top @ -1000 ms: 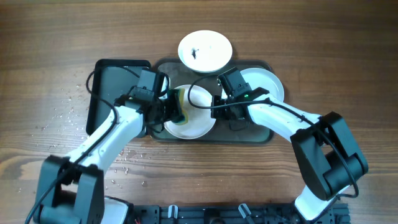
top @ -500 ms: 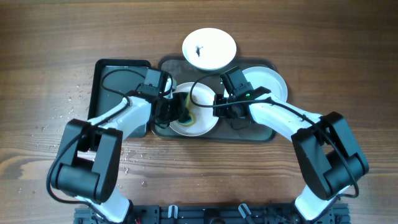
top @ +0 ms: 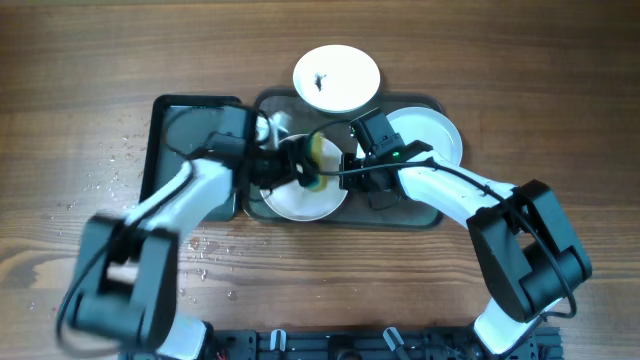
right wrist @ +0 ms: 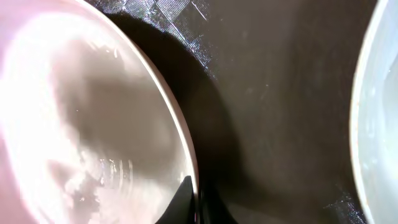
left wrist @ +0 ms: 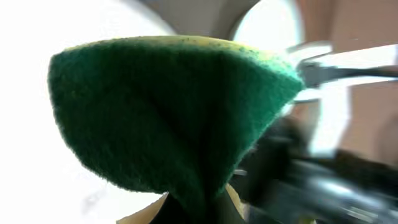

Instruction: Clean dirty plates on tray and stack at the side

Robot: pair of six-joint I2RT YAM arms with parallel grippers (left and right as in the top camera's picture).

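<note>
I see three plates. The middle plate (top: 300, 200) lies in the tray (top: 390, 213). My right gripper (top: 352, 178) is clamped on its rim. My left gripper (top: 280, 168), closed on a green-and-yellow sponge (top: 314, 160), holds it over that plate. The second plate (top: 432, 135) lies at the tray's right end. The third plate (top: 345, 72), smudged, overlaps the tray's far rim. A black tray (top: 185, 130) sits beside it on the left.

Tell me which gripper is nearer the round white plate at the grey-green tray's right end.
Right. The right gripper grips the middle plate, left of the right-end plate; the left gripper, holding a green sponge, sits farther left.
</note>
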